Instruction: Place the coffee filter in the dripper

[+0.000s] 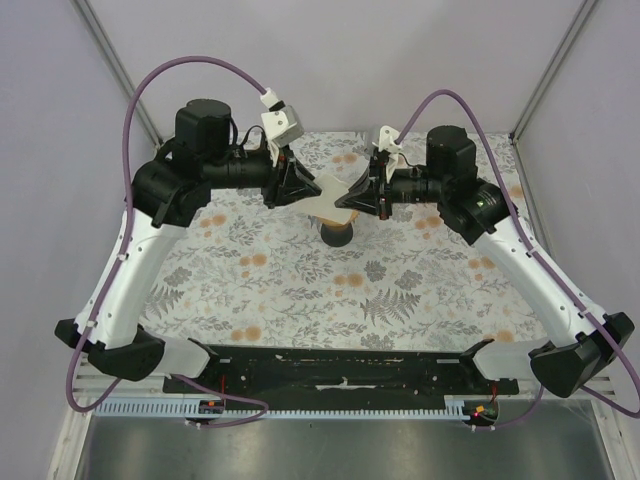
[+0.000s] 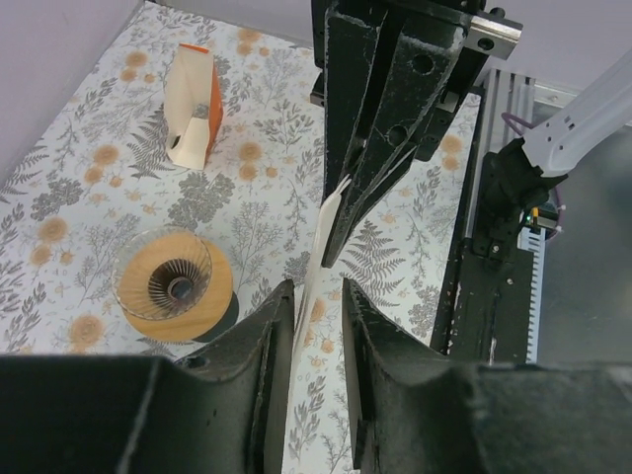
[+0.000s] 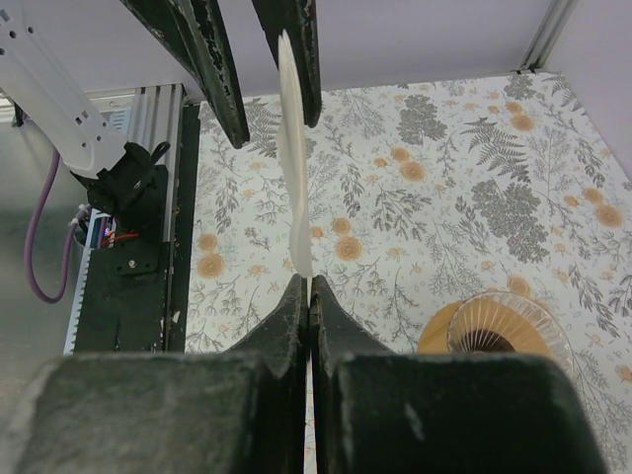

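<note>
Right gripper (image 3: 308, 296) is clamping the coffee filter (image 3: 291, 148) edge-on, holding it in the air high above the dripper (image 2: 176, 286), which is sitting around the middle of the counter. Left gripper (image 2: 318, 296) is straddling the filter's other edge, jaws apart. Opening the cone seems to be the step in hand; the next move is calling for spreading it, then lowering it into the funnel.

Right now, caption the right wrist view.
Right gripper pinches coffee filter edge-on; open left gripper straddles it, dripper below.
</note>
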Controlling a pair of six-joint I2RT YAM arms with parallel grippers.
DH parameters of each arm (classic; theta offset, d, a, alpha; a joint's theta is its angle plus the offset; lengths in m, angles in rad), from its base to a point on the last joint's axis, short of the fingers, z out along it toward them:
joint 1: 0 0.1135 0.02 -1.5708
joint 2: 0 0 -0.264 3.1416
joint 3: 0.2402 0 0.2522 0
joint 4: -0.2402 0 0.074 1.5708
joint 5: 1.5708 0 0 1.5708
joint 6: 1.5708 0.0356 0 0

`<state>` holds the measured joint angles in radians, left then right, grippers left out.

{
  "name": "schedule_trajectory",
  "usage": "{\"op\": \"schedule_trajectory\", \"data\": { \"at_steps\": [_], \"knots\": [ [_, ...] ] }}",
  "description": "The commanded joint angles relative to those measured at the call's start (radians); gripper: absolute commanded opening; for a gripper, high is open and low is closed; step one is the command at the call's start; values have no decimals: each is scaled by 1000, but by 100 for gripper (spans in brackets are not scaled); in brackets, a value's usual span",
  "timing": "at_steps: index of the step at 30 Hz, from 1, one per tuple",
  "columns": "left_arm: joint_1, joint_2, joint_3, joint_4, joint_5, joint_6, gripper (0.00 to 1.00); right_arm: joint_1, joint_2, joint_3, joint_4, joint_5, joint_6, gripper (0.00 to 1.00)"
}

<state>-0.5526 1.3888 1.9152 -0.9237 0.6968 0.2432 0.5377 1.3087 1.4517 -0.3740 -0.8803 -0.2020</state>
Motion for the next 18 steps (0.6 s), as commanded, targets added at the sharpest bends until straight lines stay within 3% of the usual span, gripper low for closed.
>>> {"op": "schedule_trajectory", "data": {
  "at_steps": [1, 7, 10, 15, 18],
  "knots": [
    [-6, -5, -5, 68, 67, -74, 28, 4, -8, 1, 26, 21, 18, 0],
    [-7, 7, -22, 66, 136, -82, 16, 4, -11, -5, 26, 37, 21, 0],
    [-13, 13, -35, 68, 127, -68, 15, 4, -9, -1, 23, 14, 18, 0],
    [-15, -4, -33, 57, -26, -15, 35, 5, -37, -27, 17, -109, -42, 0],
    [-17, -1, -45, 60, -65, 7, 35, 15, -49, -39, 15, -129, -60, 0]
  ]
}}
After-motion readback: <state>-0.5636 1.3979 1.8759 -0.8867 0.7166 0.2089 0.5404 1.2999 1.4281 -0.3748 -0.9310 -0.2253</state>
